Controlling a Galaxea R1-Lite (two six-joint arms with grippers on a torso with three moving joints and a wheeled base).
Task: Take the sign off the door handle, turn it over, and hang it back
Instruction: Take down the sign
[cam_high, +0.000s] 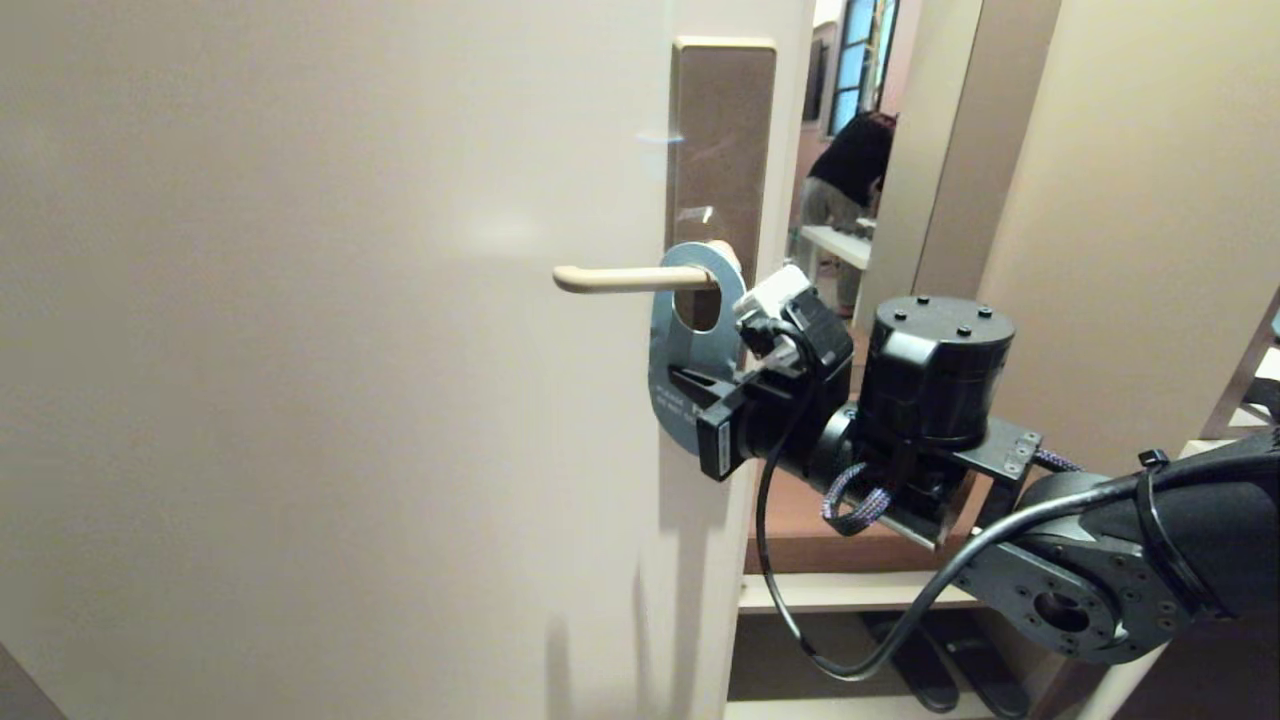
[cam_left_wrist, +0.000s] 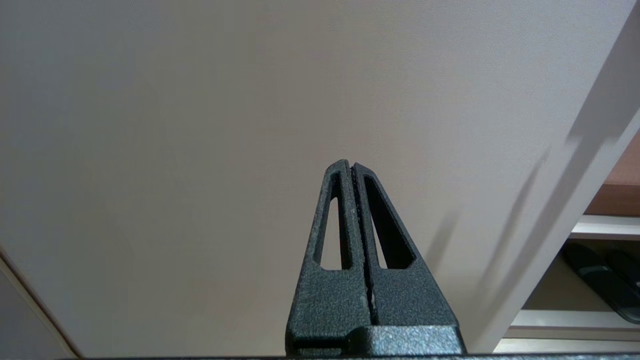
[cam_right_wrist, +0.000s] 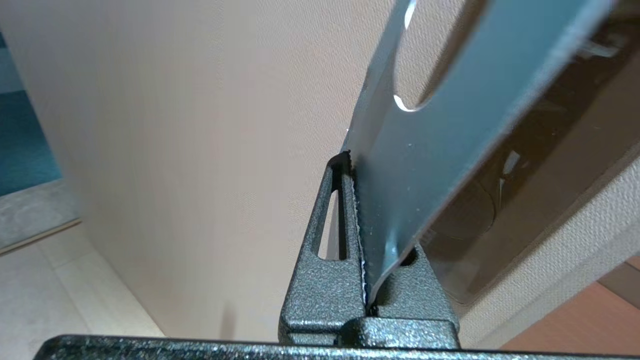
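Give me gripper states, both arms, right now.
Left gripper: closed, empty, parked near the door.
Right gripper: closed on the sign, whose hole is around the door handle.

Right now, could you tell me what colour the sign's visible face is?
Blue with white text, seen best in the head view: the sign.

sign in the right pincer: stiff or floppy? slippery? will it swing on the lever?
The sign looks thin yet fairly stiff: it stands flat out of the right pincer without drooping. Its glossy face shows glare, so it may slip between the pads. Its hole is far wider than the door handle, so it probably swings or slides if released.
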